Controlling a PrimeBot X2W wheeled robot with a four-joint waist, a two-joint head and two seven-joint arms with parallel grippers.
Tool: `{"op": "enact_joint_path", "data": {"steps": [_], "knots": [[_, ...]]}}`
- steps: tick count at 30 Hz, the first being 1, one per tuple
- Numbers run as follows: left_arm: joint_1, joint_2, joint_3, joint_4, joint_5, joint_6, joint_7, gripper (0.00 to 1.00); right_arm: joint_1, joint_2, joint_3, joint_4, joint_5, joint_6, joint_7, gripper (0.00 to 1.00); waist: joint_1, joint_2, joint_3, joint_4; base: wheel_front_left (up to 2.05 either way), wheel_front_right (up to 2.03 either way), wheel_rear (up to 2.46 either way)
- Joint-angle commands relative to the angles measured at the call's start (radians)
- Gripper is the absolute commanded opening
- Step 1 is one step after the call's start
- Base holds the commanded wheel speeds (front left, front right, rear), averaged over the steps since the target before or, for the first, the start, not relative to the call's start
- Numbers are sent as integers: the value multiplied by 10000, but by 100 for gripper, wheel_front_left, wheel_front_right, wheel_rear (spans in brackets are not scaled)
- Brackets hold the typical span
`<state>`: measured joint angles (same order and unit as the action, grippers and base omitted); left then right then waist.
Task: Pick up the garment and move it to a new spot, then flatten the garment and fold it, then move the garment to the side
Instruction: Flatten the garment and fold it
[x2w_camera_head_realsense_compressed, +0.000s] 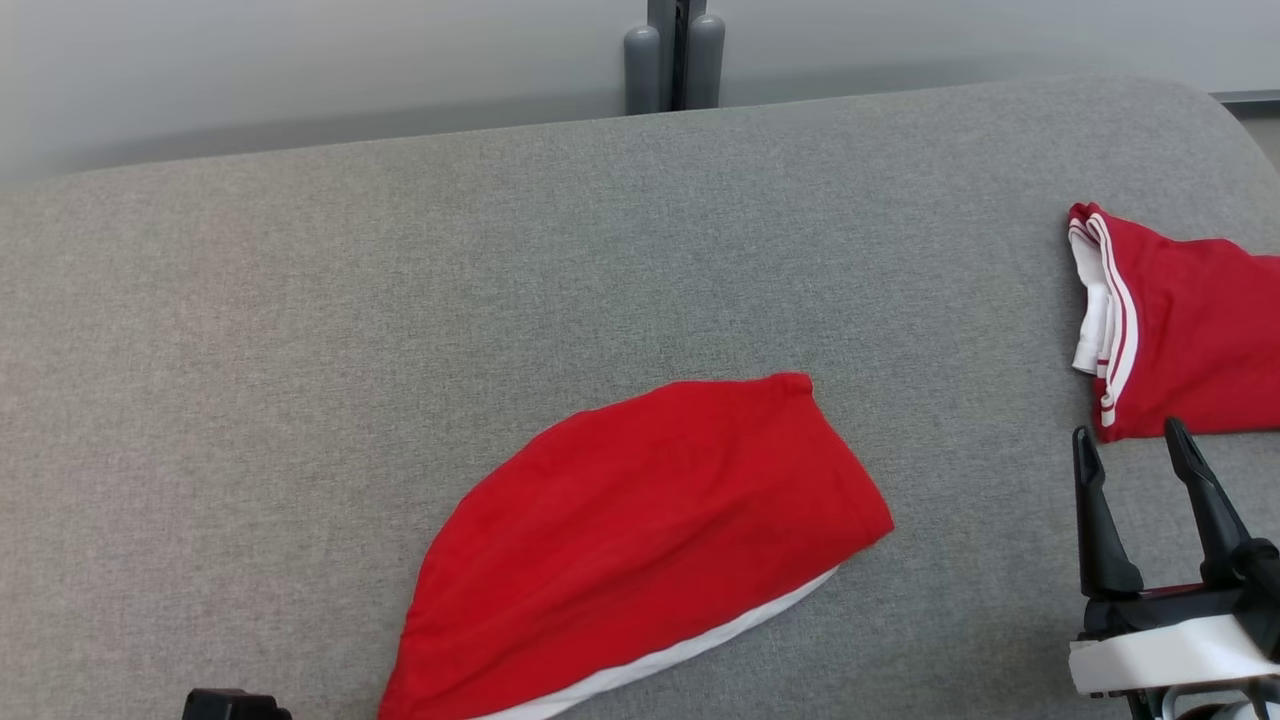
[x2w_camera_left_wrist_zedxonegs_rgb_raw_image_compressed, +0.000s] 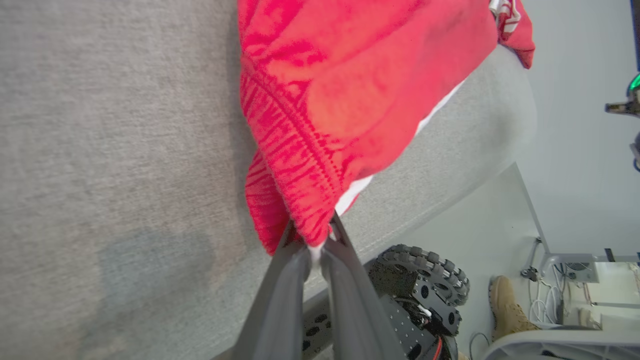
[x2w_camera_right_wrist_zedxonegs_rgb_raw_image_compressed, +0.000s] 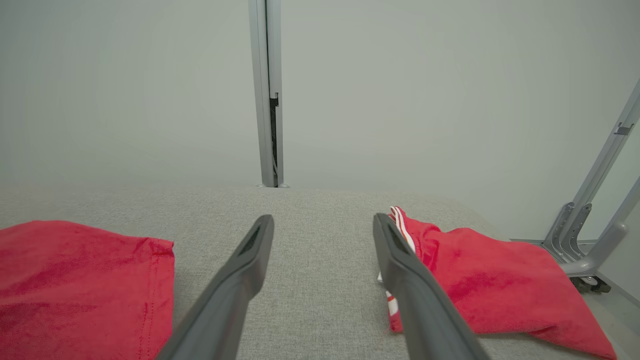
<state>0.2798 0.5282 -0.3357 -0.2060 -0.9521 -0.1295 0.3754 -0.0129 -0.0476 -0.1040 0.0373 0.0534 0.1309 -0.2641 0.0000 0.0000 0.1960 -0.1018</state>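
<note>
Garment (x2w_camera_head_realsense_compressed: 640, 520), red, white-lined, lies at the near edge of the grey padded surface (x2w_camera_head_realsense_compressed: 400, 300). Left pincer (x2w_camera_left_wrist_zedxonegs_rgb_raw_image_compressed: 317, 245) clamped on its hem corner. Right pincer (x2w_camera_head_realsense_compressed: 1128, 432) spread wide by the right edge, beside a second red garment (x2w_camera_head_realsense_compressed: 1190, 320).

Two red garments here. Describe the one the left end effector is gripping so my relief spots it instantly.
On the grey padded table, look midway along the near edge. The garment there is a plain red dome, pinched by the left end effector. One white band edges it; the right-hand garment has thin white stripes.
</note>
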Motion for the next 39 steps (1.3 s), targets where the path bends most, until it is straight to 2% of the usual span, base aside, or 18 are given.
{"op": "enact_joint_path", "data": {"steps": [1,4,7,12,15,16,18,23,27,31,35,39], "knots": [[-308,-26,70,445,356,123,-298,100,-82,-55,-15,19,-49,-2,-3,100,0,0,-18,38,0,0,0],[-421,-167,-144,946,871,194,-572,100,-121,-57,30,35,-79,-2,-3,100,0,0,-58,-16,0,0,0],[-350,134,113,797,1420,549,-896,100,-93,-54,3,-7,-92,-2,-3,100,0,0,-90,-129,0,0,0],[-292,901,961,-425,2395,1604,-1116,100,-71,-52,51,-76,-9,-2,-3,100,0,0,-16,-436,0,0,0],[-424,1126,1031,-1435,2673,2190,-545,100,-192,-57,268,-34,61,-2,-3,100,0,0,62,-903,0,0,0],[-252,1016,924,-1590,2526,2233,-410,100,-212,-55,284,-54,101,-2,-3,100,0,0,85,-1046,0,0,0],[120,1192,933,-1630,2604,2461,-192,100,-212,-55,282,-93,160,-2,-3,100,0,0,150,-1314,0,0,0],[245,1199,1108,-2145,2903,2767,-454,100,6,-47,51,-152,174,-2,-3,100,0,0,277,-1484,0,0,0],[-519,1217,678,-2841,3329,2453,-414,100,-65,-51,84,-135,181,-2,-3,100,0,0,385,-1542,0,0,0],[-2198,881,-611,-3060,4018,1702,143,100,-395,-52,363,-129,262,-2,-3,100,0,0,589,-1753,0,0,0],[-4035,-18,-2211,-2059,4648,845,904,100,-625,-55,668,-100,372,-2,-3,100,0,0,725,-2066,0,0,0],[-5453,-783,-3281,-579,5285,433,1384,100,-737,-54,788,-70,508,-2,-3,100,0,0,860,-2457,0,0,0]]}}
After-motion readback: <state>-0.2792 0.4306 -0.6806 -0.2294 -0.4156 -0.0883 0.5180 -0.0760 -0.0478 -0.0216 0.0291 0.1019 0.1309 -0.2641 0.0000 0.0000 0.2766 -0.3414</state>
